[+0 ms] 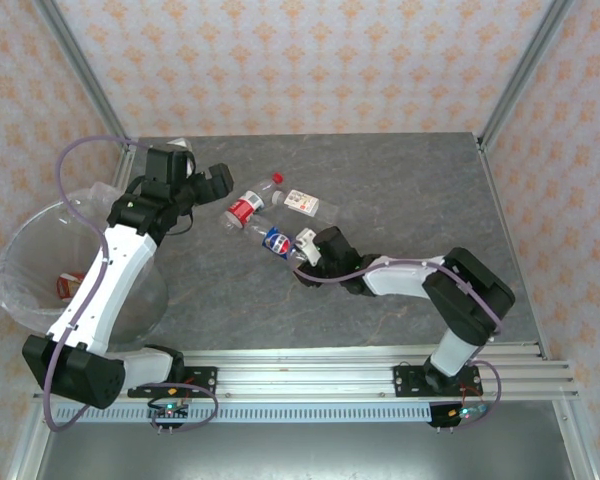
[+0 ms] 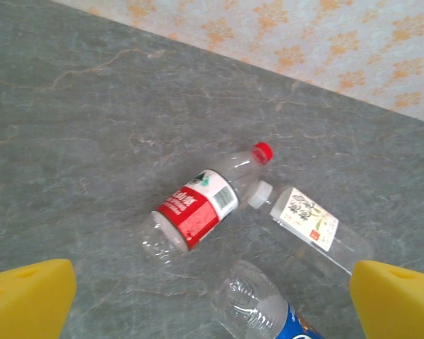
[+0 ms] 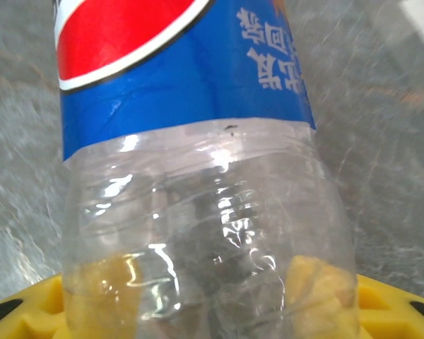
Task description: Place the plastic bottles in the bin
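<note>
Three plastic bottles lie on their sides just above the middle of the overhead view. The blue-label bottle [image 1: 277, 241] is the lowest of them. The right gripper [image 1: 302, 252] is pinched on its clear end, and in the wrist view its yellow pads [image 3: 318, 282] press in on both sides of the crinkled plastic.

Just above it lie the red-label bottle [image 1: 246, 208] with its red cap and, to its right, the white-label bottle [image 1: 305, 203], whose white cap sits just beside the red one's neck.

Left of the group, the left gripper [image 1: 205, 185] hangs with its fingers spread wide, holding nothing. All this lies on the grey table [image 1: 400, 190].

The bin [image 1: 20, 240], lined with a clear bag, stands at the left edge, well apart from the bottles.
</note>
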`<state>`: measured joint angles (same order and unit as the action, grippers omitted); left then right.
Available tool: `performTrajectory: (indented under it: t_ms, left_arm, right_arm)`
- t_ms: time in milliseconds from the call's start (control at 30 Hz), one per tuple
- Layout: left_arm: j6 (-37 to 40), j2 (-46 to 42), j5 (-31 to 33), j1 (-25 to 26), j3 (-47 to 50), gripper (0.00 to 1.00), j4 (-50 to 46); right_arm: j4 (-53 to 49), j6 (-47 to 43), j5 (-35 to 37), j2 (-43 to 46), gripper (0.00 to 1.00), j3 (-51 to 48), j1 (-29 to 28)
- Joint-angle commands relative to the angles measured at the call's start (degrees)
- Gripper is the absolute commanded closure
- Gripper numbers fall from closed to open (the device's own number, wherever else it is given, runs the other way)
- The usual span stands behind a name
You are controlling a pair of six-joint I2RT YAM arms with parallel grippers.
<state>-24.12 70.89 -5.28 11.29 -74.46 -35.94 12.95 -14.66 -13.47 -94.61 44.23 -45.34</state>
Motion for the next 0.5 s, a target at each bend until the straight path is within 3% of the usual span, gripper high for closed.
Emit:
performTrajectory:
  t_ms: [0,100,267,467]
  left_arm:
    - [-0.9,-2.9,-3.1,1.1,2.4,0.00,6.1]
    - [-1.3,-3.9,-5.5,1.5,4.2,0.00,9.0]
    - [-1.0,-6.1,-17.3,1.9,10.2,0.00,20.2]
    - [-2.2,-4.4,-21.4,2.9,12.0,0.00,23.6]
  right_arm:
    - [7.2,4.8,1.7,3.3,0.53,-0.5,-0.4]
    - [9.6,8.2,2.0,4.6,0.54,-0.2,-0.4]
    - [13.9,12.8,2.1,6.5,0.54,0.6,-0.4]
    - [20.9,20.0,-1.1,8.4,0.54,1.5,-0.4]
